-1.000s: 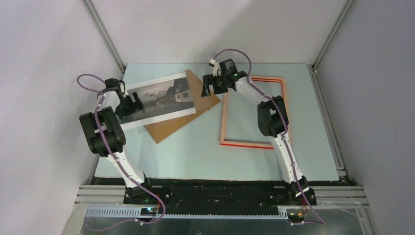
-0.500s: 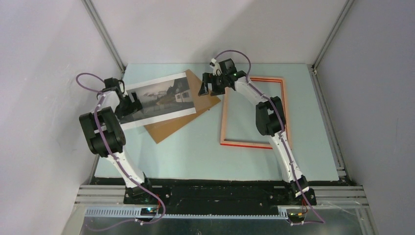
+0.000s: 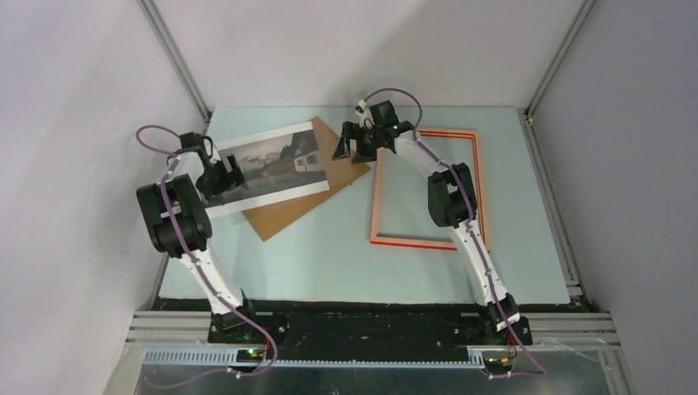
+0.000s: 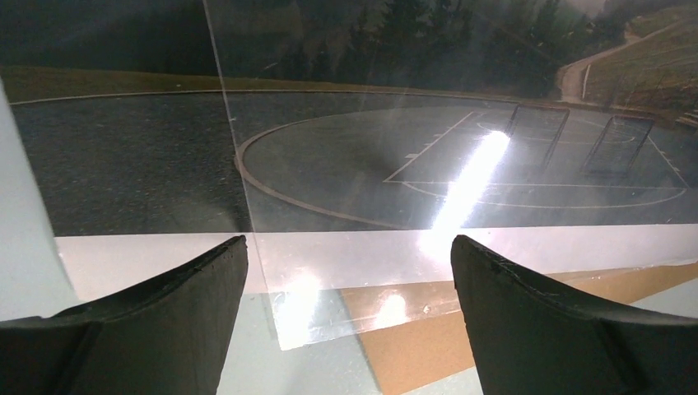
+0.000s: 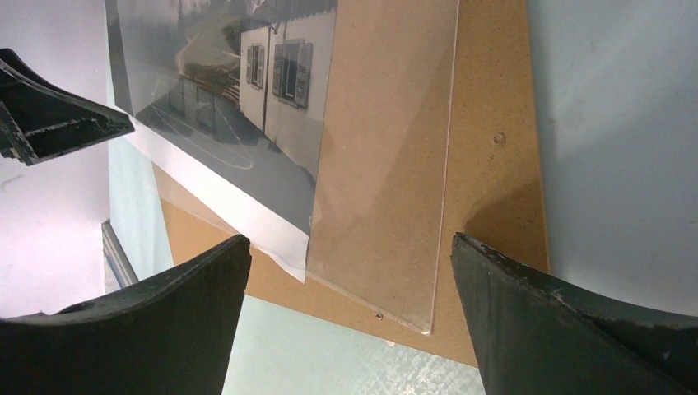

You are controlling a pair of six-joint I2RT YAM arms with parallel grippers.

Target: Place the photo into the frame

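Currently | photo (image 3: 267, 160) atop brown board (image 3: 284, 210) | frame (image 3: 376, 197) beside, back up

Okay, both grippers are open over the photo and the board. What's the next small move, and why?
Probably lower the right gripper onto the clear sheet where it lies on the backing board. That sheet overlaps the photo, so it likely must slide off before the photo can go to the frame. The gripper's jaws stand open, holding nothing.
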